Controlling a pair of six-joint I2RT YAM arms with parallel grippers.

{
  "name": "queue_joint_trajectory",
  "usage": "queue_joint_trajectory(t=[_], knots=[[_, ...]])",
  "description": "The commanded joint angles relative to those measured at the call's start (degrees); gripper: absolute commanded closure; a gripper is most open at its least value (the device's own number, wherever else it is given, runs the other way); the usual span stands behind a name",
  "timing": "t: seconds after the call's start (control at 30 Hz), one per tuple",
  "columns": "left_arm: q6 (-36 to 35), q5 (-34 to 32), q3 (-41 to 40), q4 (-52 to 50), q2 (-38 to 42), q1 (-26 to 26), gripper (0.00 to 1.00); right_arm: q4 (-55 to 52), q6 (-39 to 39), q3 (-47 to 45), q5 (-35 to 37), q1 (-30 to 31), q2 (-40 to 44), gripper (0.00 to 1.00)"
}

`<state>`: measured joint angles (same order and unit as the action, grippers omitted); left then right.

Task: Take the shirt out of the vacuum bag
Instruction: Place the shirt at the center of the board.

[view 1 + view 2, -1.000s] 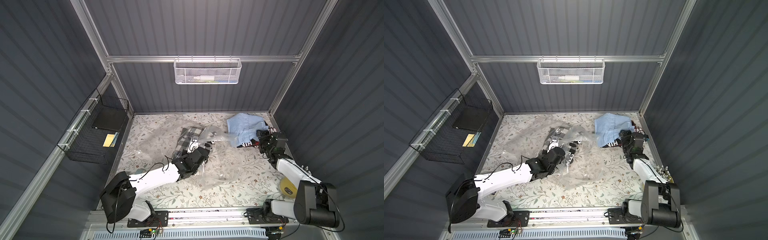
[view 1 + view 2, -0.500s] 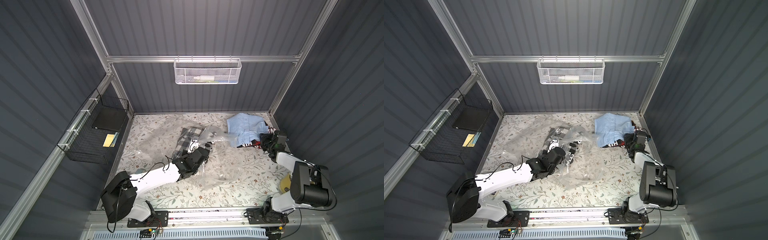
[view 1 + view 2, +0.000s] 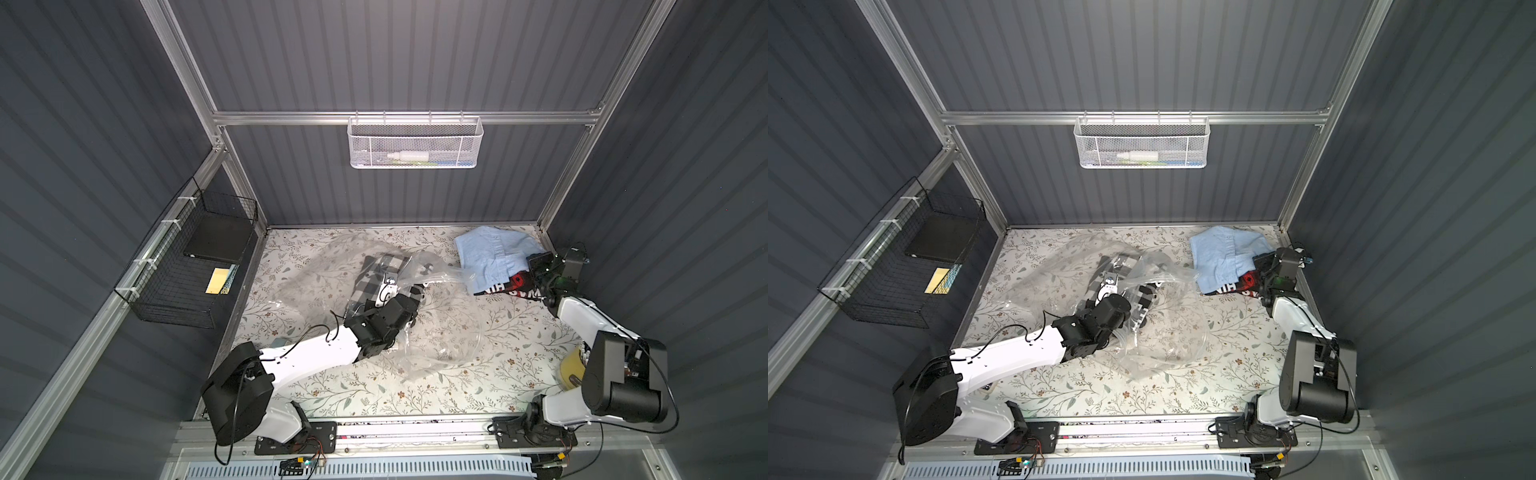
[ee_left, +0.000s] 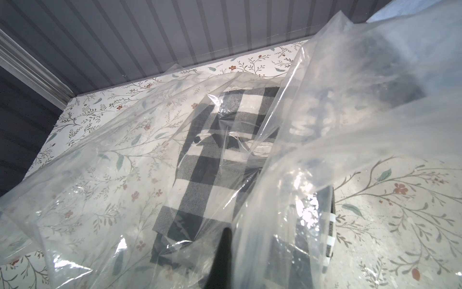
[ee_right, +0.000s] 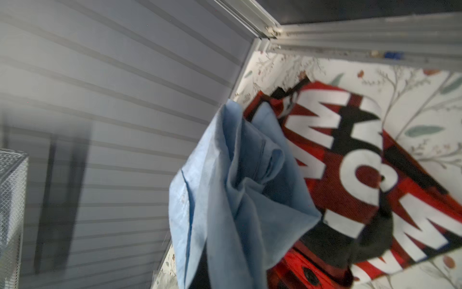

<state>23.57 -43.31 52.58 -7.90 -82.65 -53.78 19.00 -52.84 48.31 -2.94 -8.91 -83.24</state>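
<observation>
The light blue shirt [image 3: 490,253] is out, in the far right corner, with my right gripper [image 3: 535,266] pinching its fold. The checked shirt [image 3: 374,274] lies inside the vacuum bag [image 3: 440,336] mid-table, yet to come out. My left gripper [image 3: 415,291] is clamped, apparently on bag film.

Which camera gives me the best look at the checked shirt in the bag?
Left wrist: the checked shirt is large and central, seen through the vacuum bag. Both top views show the shirt small, partly behind the left arm. Right wrist misses it.
</observation>
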Motion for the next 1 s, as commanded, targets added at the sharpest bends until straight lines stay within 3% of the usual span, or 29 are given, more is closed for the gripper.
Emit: queue_joint_trajectory(t=[0.0,0.17,0.43,0.67,0.97], knots=[[-0.2,0.9,0.3,-0.5,-0.8,0.4,1.00,-0.2,7.4,1.0,7.4,1.0,1.0,1.00],[-0.2,1.4,0.0,-0.6,-1.1,0.4,1.00,2.4,8.5,-2.6,10.3,1.6,-1.9,1.00],[-0.3,1.9,-0.1,-0.8,-0.8,0.4,1.00,1.2,5.0,-7.5,22.1,1.5,-4.0,1.00],[-0.2,2.1,0.2,-0.4,-1.2,0.4,1.00,-1.9,3.0,-6.6,20.6,1.5,-3.6,0.50],[-0.4,2.0,0.2,-0.4,-0.4,0.4,1.00,-5.0,-1.4,-10.7,14.7,1.6,10.7,0.42]])
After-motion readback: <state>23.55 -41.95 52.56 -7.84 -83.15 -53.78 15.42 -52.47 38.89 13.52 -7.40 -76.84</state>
